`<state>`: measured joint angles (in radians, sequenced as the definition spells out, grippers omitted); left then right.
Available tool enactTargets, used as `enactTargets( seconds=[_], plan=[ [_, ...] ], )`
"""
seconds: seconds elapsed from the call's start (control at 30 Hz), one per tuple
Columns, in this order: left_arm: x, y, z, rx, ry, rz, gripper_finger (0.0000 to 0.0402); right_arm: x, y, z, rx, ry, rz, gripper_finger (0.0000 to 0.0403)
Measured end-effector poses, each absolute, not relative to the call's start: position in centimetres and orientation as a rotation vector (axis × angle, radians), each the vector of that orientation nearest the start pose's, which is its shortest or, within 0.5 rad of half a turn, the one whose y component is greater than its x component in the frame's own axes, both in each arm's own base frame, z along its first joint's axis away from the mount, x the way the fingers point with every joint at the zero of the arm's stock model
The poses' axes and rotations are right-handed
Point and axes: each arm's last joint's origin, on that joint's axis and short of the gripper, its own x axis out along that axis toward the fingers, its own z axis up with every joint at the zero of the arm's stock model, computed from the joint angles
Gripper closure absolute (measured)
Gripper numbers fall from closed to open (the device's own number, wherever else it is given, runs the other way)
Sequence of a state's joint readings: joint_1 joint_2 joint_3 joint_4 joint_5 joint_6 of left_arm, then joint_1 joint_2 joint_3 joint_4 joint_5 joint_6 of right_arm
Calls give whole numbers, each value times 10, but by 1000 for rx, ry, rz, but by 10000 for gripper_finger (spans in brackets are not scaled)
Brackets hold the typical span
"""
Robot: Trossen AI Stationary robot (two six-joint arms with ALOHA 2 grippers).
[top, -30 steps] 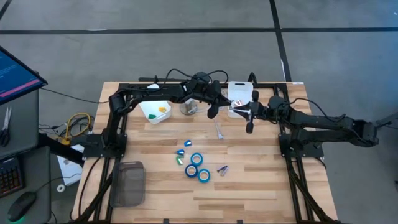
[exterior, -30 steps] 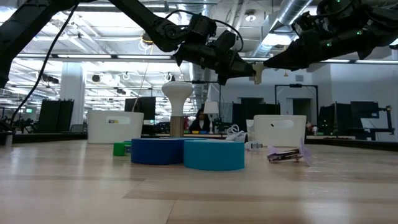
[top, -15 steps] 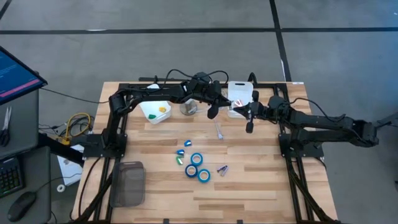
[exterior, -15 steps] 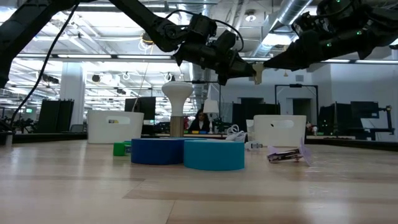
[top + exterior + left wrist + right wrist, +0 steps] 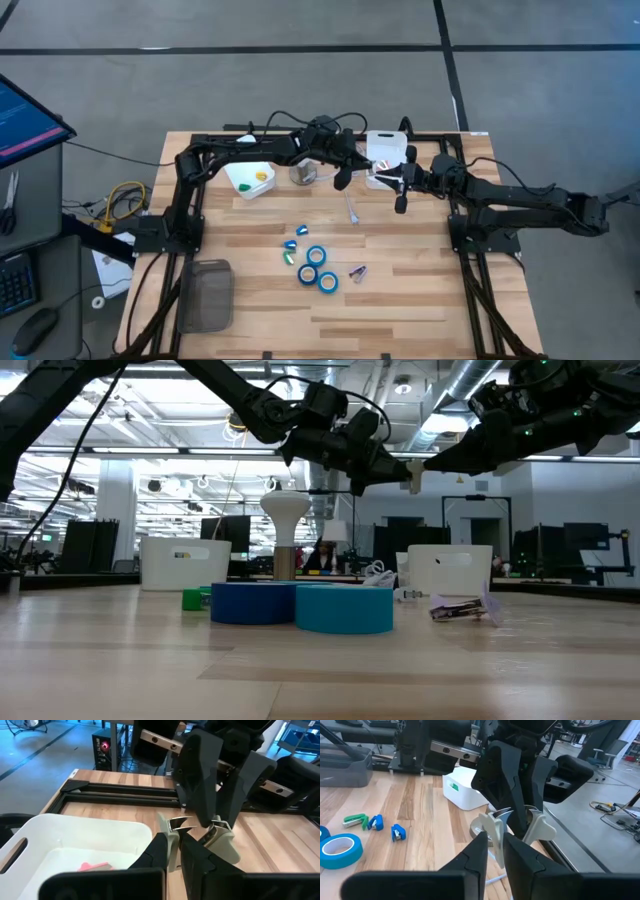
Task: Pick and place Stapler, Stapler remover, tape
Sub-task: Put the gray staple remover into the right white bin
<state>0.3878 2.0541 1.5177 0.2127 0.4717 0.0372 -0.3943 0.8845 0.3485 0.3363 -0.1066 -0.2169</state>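
Note:
Both arms hang above the table's far half, tips facing each other. My left gripper (image 5: 366,178) (image 5: 176,845) and my right gripper (image 5: 388,183) (image 5: 494,845) each show only a narrow slit between their fingers. Between the tips hangs a pale two-winged thing with chrome claws, the stapler remover (image 5: 222,839) (image 5: 540,828) (image 5: 413,476). Three blue tape rolls (image 5: 316,256) (image 5: 343,608) lie flat on the table's middle. Small blue and green staplers (image 5: 291,246) (image 5: 375,822) lie beside them. My left gripper reaches level from the table's left, and in the right wrist view its dark fingers (image 5: 512,780) meet at the stapler remover's top (image 5: 501,813). The wings spread below, clear of the table. The spot of contact itself is hidden by the fingers. My right gripper comes level from the table's right, and in the left wrist view its dark fingers (image 5: 200,775) meet at the stapler remover's top (image 5: 176,823). The remover hangs below the tips. My own fingers stand in front of the spot of contact.
A white bin (image 5: 383,142) with a pink thing inside sits under the grippers at the far edge. Another white bin (image 5: 240,184) stands to the left, a metal cup (image 5: 303,173) beside it. A small purple-and-metal thing (image 5: 357,271), a clear piece (image 5: 352,211) and a grey tray (image 5: 205,295) lie nearer.

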Motion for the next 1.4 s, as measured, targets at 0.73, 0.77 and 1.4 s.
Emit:
enactTargets(
  seconds=[0.73, 0.77, 1.4],
  plan=[
    [442, 169, 235, -111, 281, -86, 377, 181, -73, 212, -203, 222, -269, 401],
    [442, 169, 236, -109, 279, -83, 372, 181, -74, 212, -203, 221, -274, 401],
    [438, 183, 235, -61, 285, 79, 301, 171, -94, 211, -190, 250, -418, 403]
  ],
)
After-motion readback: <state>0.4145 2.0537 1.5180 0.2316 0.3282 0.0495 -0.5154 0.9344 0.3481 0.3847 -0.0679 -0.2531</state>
